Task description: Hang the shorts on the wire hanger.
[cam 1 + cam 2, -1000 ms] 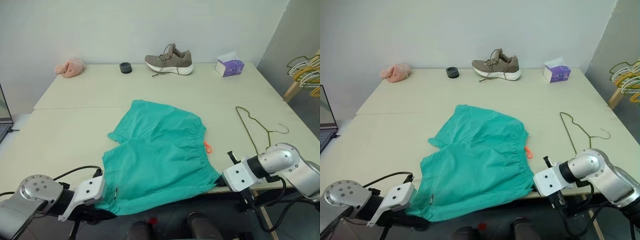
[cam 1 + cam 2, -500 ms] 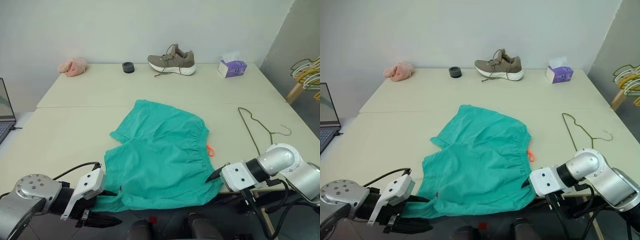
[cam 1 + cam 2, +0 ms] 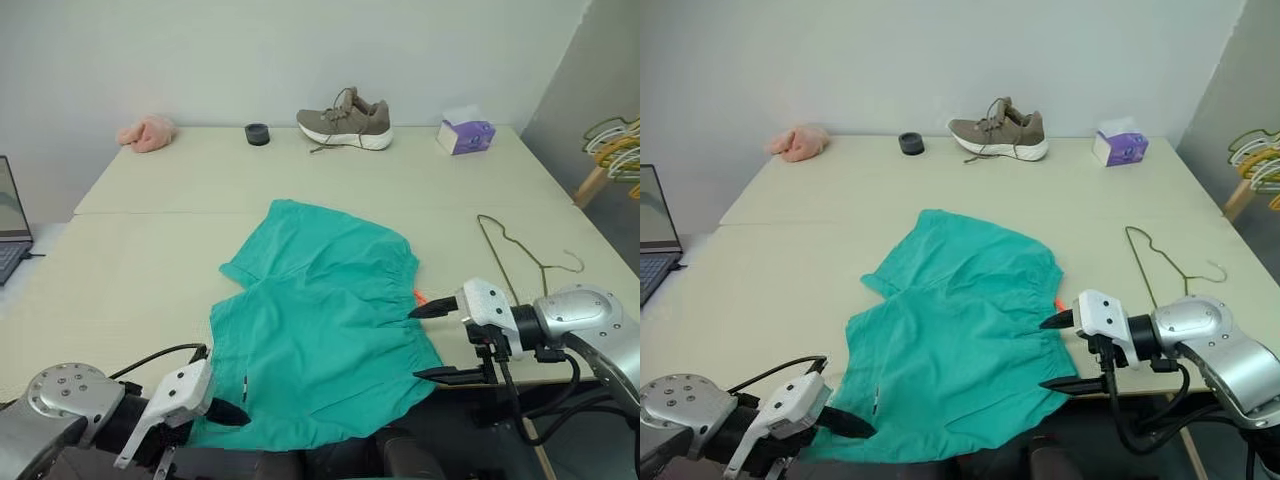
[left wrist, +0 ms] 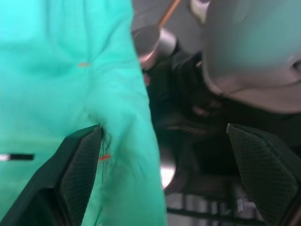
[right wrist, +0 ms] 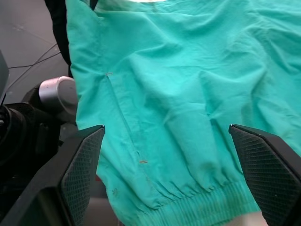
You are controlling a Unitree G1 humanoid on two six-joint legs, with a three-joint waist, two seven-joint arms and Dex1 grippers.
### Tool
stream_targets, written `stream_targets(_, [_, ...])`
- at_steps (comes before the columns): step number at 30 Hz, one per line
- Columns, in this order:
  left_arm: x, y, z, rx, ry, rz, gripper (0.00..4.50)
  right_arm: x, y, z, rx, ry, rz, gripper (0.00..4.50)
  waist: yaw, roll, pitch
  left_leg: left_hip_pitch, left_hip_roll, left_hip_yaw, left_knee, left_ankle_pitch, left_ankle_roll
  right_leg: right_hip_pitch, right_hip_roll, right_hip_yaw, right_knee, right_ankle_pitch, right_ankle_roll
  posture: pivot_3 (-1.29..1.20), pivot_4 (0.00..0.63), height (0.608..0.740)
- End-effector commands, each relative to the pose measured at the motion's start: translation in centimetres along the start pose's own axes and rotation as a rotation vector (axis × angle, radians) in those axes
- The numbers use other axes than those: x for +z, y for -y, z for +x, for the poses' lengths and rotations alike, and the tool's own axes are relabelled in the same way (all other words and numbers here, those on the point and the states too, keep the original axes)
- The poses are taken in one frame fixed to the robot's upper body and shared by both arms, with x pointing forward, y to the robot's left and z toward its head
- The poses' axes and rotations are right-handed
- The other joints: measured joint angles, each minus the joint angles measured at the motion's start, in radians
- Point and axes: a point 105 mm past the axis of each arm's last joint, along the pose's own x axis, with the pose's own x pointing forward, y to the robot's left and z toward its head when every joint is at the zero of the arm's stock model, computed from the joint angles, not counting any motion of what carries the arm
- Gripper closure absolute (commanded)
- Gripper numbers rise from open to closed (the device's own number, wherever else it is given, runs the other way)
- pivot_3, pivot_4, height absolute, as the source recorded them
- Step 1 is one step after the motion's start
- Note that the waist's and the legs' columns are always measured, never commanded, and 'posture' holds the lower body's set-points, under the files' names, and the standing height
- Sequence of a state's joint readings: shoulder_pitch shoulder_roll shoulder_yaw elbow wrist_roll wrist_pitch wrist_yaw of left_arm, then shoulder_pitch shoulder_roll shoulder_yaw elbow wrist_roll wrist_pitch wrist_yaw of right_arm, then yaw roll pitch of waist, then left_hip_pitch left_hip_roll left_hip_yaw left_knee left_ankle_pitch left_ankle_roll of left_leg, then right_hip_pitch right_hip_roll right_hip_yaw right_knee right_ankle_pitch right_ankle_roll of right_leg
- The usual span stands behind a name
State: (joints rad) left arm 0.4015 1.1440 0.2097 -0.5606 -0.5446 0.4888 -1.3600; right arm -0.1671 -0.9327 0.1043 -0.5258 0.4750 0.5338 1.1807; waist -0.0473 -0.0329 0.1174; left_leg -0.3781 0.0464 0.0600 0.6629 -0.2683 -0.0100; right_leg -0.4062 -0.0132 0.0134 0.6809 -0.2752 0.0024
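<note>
The teal-green shorts (image 3: 320, 310) lie spread flat on the table (image 3: 130, 270), gathered waistband to the right. A small orange loop tag (image 3: 418, 296) pokes out there. Their near edge hangs over the table's front edge. The wire hanger (image 3: 510, 262) lies flat to the right of the shorts, apart from them. At the shorts' near left corner my left gripper (image 4: 163, 127) is open, one finger against the fabric's edge. My right gripper (image 3: 415, 345) stands open beside the waistband's near end, one finger above the other. The right wrist view looks across the shorts (image 5: 188, 108).
Along the table's far edge sit a pink cloth (image 3: 145, 132), a black round thing (image 3: 257, 133), a grey shoe (image 3: 345, 118) and a purple tissue box (image 3: 462, 134). A laptop (image 3: 8, 235) shows at the left. Bunched hangers (image 3: 615, 150) hang at the right.
Both grippers have opened and let go of the shorts' near corners. The right gripper has risen and rolled, so its fingers now stand one above the other.
</note>
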Motion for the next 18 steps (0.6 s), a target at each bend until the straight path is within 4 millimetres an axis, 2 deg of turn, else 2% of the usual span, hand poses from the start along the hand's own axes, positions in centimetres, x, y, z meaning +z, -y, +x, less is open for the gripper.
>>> stream_targets(1, [0.9, -1.8, -0.5, 0.095, 0.013, 0.094, 0.04, 0.6, -0.2, -0.3, -0.011, 0.013, -0.046, 0.00, 0.003, 0.000, 0.000, 0.000, 0.000, 0.000, 0.000, 0.000, 0.000, 0.000, 0.000, 0.000, 0.000, -0.001, -0.002, -0.10, 0.094, 0.740])
stream_targets(3, [3.6, -3.3, -1.3, 0.202, 0.133, 0.147, 0.04, 0.5, -0.1, -0.3, -0.017, 0.021, -0.042, 0.00, 0.004, 0.000, 0.000, 0.000, 0.000, 0.001, 0.000, 0.000, 0.000, 0.001, 0.000, 0.001, 0.000, -0.001, -0.002, -0.09, 0.092, 0.740])
stream_targets(6, [6.6, -4.7, -2.1, 0.316, 0.300, 0.171, 0.04, 0.7, 0.2, -0.3, -0.036, 0.051, -0.035, 0.00, 0.006, -0.002, 0.000, -0.001, 0.000, 0.001, 0.002, 0.000, 0.000, 0.001, 0.000, 0.001, 0.000, 0.002, 0.004, -0.08, 0.094, 0.740])
stream_targets(8, [7.6, -4.8, -2.3, 0.325, 0.382, 0.132, 0.04, 1.1, 0.8, -0.3, -0.077, 0.088, -0.028, 0.00, 0.002, -0.003, -0.001, -0.001, 0.000, 0.001, 0.002, 0.000, 0.000, 0.001, 0.000, 0.002, 0.000, 0.002, 0.004, -0.08, 0.095, 0.740])
stream_targets(10, [7.9, -5.0, -2.0, 0.341, 0.404, 0.128, 0.04, 1.5, 2.3, -0.5, -0.179, 0.133, -0.010, 0.00, -0.007, -0.003, -0.001, -0.001, 0.000, 0.001, 0.001, 0.000, 0.000, 0.000, 0.000, 0.002, 0.000, 0.002, 0.004, -0.08, 0.096, 0.740])
stream_targets(12, [8.3, -5.4, -1.6, 0.367, 0.431, 0.130, 0.04, 1.4, 4.4, -1.0, -0.315, 0.163, 0.023, 0.00, -0.010, -0.003, 0.000, -0.001, 0.000, 0.001, 0.001, 0.000, 0.000, 0.000, 0.001, 0.002, 0.000, 0.002, 0.004, -0.08, 0.097, 0.740])
stream_targets(14, [9.3, -6.0, -1.2, 0.385, 0.491, 0.124, 0.04, 0.0, 8.4, -2.8, -0.613, 0.141, 0.077, 0.00, -0.009, -0.003, 0.000, -0.001, 0.000, 0.000, 0.001, 0.000, 0.000, 0.001, 0.001, 0.002, 0.000, 0.003, 0.004, -0.09, 0.103, 0.740])
stream_targets(16, [10.4, -6.7, -0.8, 0.389, 0.532, 0.132, 0.04, -2.4, 12.2, -6.3, -0.968, 0.080, 0.157, 0.00, -0.008, -0.004, 0.000, -0.001, 0.000, 0.001, 0.002, 0.000, 0.000, 0.001, 0.001, 0.003, 0.000, 0.003, 0.004, -0.10, 0.107, 0.740])
stream_targets(18, [11.3, -7.1, -0.3, 0.366, 0.549, 0.146, 0.04, -4.7, 13.6, -9.0, -1.171, 0.022, 0.253, 0.00, 0.000, -0.004, 0.000, -0.002, -0.001, 0.001, 0.003, 0.001, 0.000, 0.001, 0.001, 0.003, 0.000, 0.005, 0.004, -0.11, 0.108, 0.740])
